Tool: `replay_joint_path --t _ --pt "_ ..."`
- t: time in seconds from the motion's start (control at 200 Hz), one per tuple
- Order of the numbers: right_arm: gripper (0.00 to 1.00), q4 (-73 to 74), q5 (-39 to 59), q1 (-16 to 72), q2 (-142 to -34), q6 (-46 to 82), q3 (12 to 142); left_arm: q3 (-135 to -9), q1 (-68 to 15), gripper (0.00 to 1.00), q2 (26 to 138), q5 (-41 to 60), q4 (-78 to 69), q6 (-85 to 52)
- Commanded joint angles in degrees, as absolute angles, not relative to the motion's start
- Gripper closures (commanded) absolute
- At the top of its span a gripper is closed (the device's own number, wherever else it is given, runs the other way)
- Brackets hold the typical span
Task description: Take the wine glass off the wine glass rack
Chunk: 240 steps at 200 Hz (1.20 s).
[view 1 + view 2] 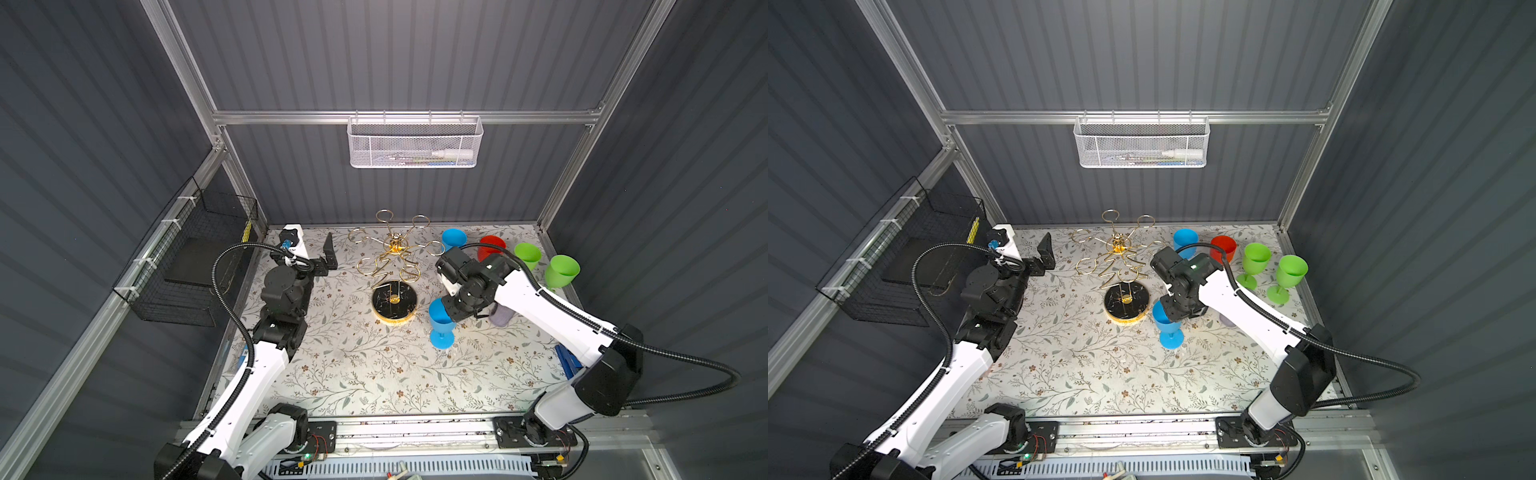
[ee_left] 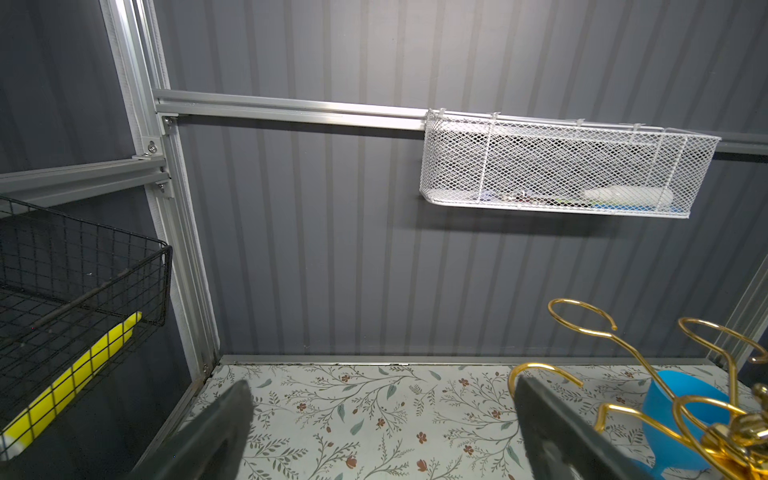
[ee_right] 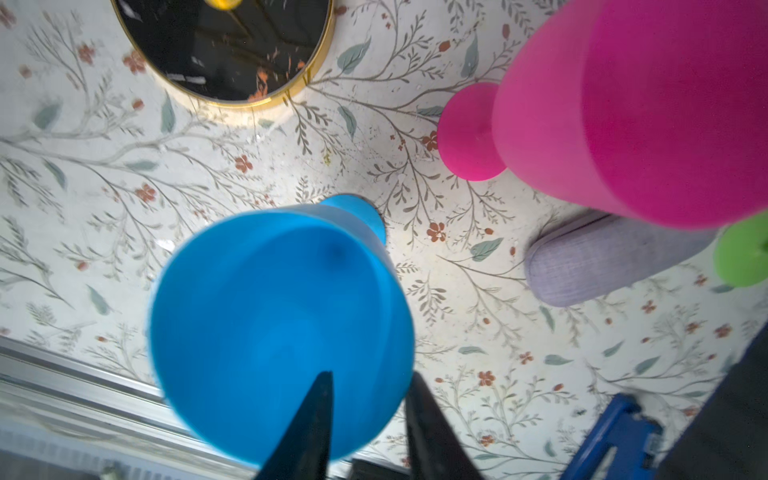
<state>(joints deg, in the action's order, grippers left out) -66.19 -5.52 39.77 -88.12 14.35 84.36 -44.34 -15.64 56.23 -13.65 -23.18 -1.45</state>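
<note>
Right pincer half-open astride wine glass rim; left pincer wide, empty. Could snag rim, tip it toward rack, 10 o'clock.

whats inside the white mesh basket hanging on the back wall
A white bottle lies on its side in the white mesh basket, beside a few thin items. The mesh hides what those are, and anything beneath them.

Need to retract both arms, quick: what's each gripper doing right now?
Left gripper: open, empty.
Right gripper: open, jaws astride the rim of the blue wine glass, not clamped.
</note>
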Motion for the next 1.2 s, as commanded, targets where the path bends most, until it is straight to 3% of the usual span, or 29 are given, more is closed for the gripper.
replay_joint_path --t 0.0,0.29,0.56,0.905,1.196 --pt "0.51 -62.9 -2.2 38.2 -83.2 14.3 84.3 -43.6 -15.3 0.0 55.4 -15.0 -23.6 0.0" --pt "0.3 -46.7 0.0 32.7 -65.2 14.2 71.8 -43.0 -15.3 0.0 55.3 -15.7 -23.9 0.1" --pt "0.15 -23.5 -1.0 18.8 -45.6 12.7 52.3 -38.6 -15.2 0.0 55.0 -17.3 -26.5 -0.4" --pt "0.07 -4.1 -9.7 11.7 -45.5 9.6 35.6 -21.7 -14.9 0.0 57.7 -26.4 -36.9 0.3" --pt "0.02 14.5 -12.1 7.5 -50.6 6.8 25.7 -12.3 -13.5 0.0 60.9 -28.0 -43.2 -1.5"
